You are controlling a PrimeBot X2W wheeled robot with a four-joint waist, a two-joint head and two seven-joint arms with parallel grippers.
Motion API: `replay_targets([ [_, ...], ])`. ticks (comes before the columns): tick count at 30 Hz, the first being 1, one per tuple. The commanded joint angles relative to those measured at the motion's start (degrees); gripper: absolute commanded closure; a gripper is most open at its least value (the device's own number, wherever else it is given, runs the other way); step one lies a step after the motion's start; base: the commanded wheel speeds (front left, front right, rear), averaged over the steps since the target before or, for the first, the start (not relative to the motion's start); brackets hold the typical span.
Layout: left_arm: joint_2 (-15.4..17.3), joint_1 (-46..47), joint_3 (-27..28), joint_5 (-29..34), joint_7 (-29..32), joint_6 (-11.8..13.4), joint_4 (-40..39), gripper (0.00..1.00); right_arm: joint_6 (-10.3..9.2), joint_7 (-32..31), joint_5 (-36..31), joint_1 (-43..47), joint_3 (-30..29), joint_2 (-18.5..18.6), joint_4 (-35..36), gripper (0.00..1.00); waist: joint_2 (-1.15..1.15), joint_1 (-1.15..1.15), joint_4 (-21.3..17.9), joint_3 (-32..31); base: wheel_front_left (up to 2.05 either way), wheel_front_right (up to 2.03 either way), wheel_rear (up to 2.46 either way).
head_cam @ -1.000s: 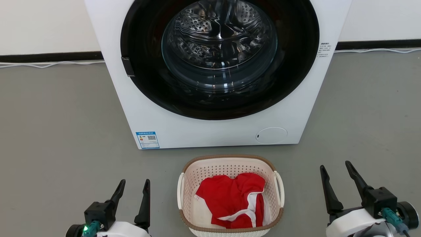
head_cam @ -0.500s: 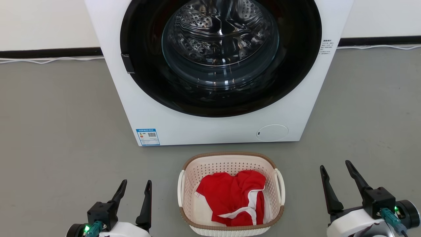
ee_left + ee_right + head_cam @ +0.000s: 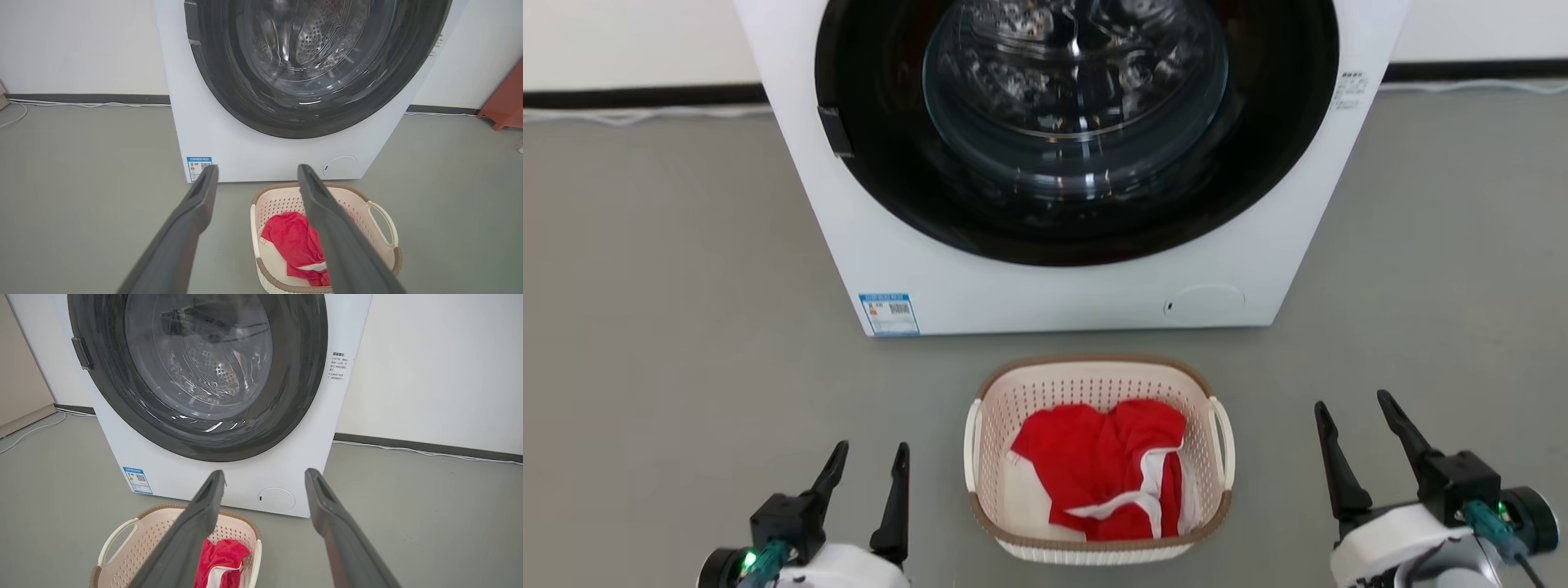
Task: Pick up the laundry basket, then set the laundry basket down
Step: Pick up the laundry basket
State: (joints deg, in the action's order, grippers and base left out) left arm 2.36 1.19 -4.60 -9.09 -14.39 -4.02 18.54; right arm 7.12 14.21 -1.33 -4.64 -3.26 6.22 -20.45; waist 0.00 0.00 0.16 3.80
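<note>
The head camera has moved since a moment ago, so the big white washing machine (image 3: pixel 1029 294) and the small cream plastic laundry basket with holes and a brown rim (image 3: pixel 1045 400) now sit higher in the picture. The basket stands on the grey floor (image 3: pixel 670 327) just in front of the machine, with a red and white cloth (image 3: pixel 1094 465) inside. The left gripper (image 3: pixel 872 447) and right gripper (image 3: pixel 1350 402) are one on each side of it, not touching it, fingers apart and holding nothing.

The left wrist view adds an orange-red thing (image 3: pixel 504 102) by the wall.

The right wrist view adds a beige panel (image 3: pixel 20 367). The blue sticker (image 3: pixel 137 479) and black writing (image 3: pixel 339 367) on the machine are too small to read.
</note>
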Motion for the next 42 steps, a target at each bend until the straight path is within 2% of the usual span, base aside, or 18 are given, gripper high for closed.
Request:
replay_targets([
  [1,0.5,3.2,1.2,-0.3,-0.6,0.7,-1.0,0.0,0.36,0.8,0.7,-2.7,1.5,0.6,0.7,0.0,0.0,0.0,0.0,1.4,0.0,0.0,0.0],
  [10,0.5,9.4,-1.0,-2.0,-0.6,4.0,2.8,0.0,0.36,0.8,1.5,-9.1,1.3,0.5,-3.3,0.0,0.0,0.0,-0.9,11.6,0.0,0.0,0.0],
  [26,0.5,32.1,-7.3,-3.5,-0.6,9.4,16.5,0.0,0.36,0.8,4.9,-28.3,5.0,1.6,-16.2,0.0,0.0,0.0,-2.4,35.6,0.0,0.0,0.0],
  [35,0.5,40.3,-8.9,-4.7,-0.6,12.1,20.6,0.0,0.36,0.8,6.0,-35.1,8.1,2.1,-19.8,0.0,0.0,0.0,-2.2,43.4,0.0,0.0,0.0],
  [42,0.5,42.4,-9.2,-4.8,-0.6,13.4,20.7,0.0,0.36,0.8,6.0,-37.7,10.2,2.0,-21.0,0.0,0.0,0.0,-2.4,46.1,0.0,0.0,0.0],
])
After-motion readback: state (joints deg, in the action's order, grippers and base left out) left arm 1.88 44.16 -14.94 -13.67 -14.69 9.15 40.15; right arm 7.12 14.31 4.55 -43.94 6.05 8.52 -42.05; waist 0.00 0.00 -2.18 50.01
